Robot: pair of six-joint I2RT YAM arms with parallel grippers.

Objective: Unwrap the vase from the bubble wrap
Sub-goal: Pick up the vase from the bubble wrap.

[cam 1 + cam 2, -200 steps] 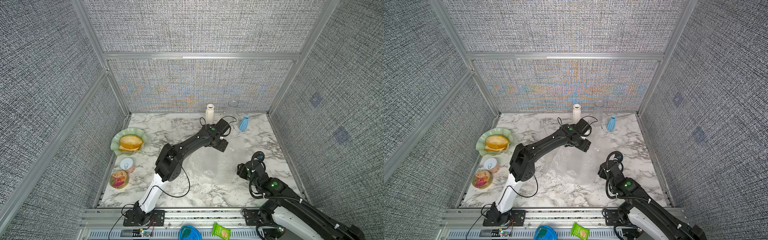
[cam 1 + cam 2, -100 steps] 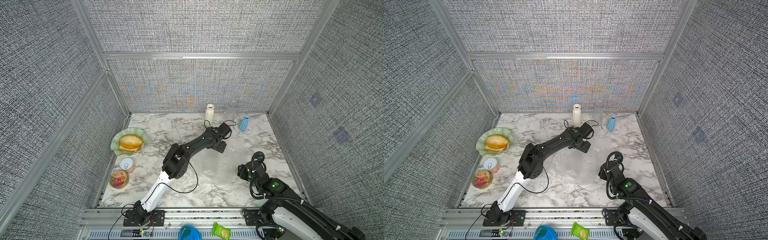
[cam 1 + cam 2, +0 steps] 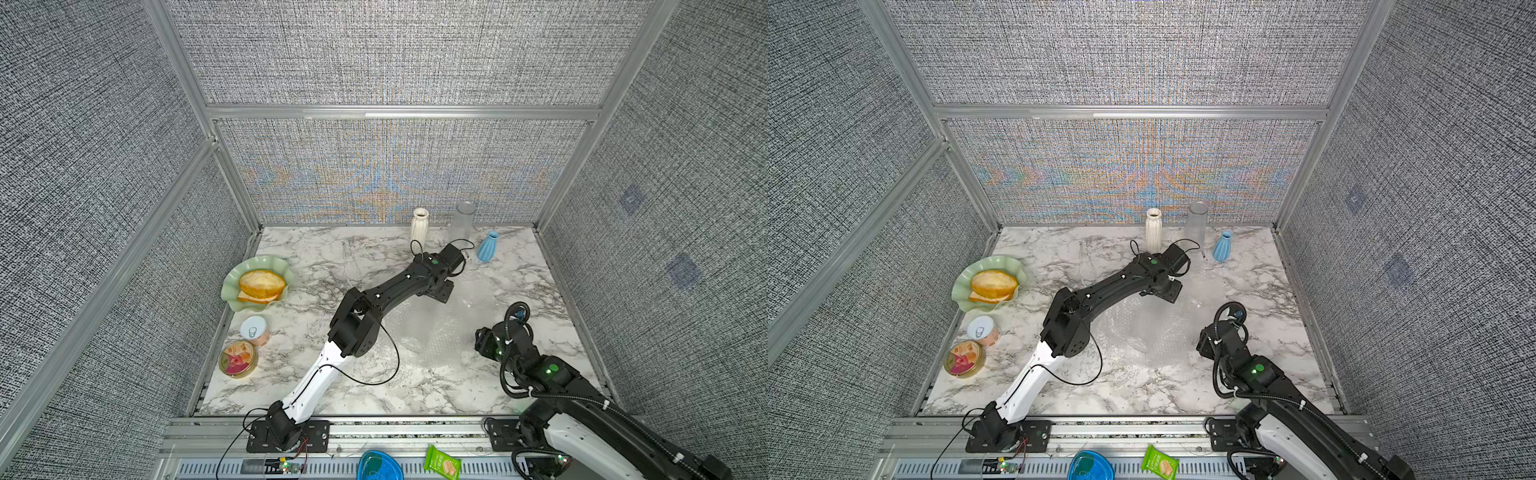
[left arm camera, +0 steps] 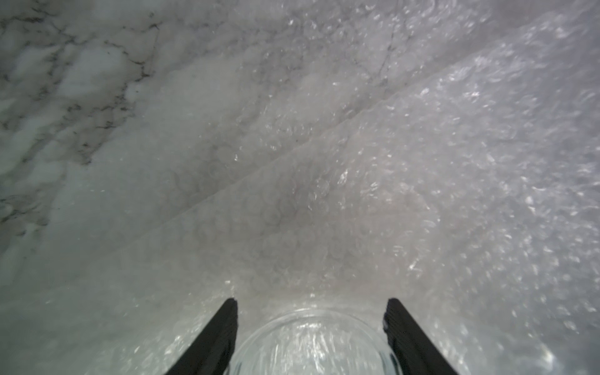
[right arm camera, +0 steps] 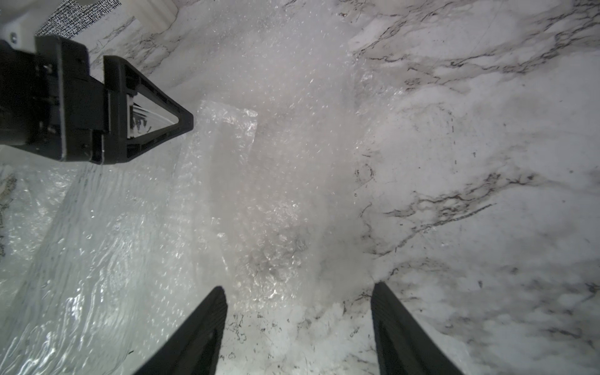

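While the clear vase (image 3: pixel 419 326) lies mid-frame on flimsy bubble wrap (image 3: pixel 451 336), we'd pinch its loose edge; our left gripper (image 4: pixel 311 303) straddles the fragile glass, grip unclear; right gripper (image 5: pixel 297 287) gapes empty.

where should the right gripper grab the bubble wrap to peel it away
Take the bubble wrap at its bunched edge nearest the right gripper, coming in low from the right arm's side. That edge looks puckered off the marble, and the clear vase lying on the sheet weighs down its middle.
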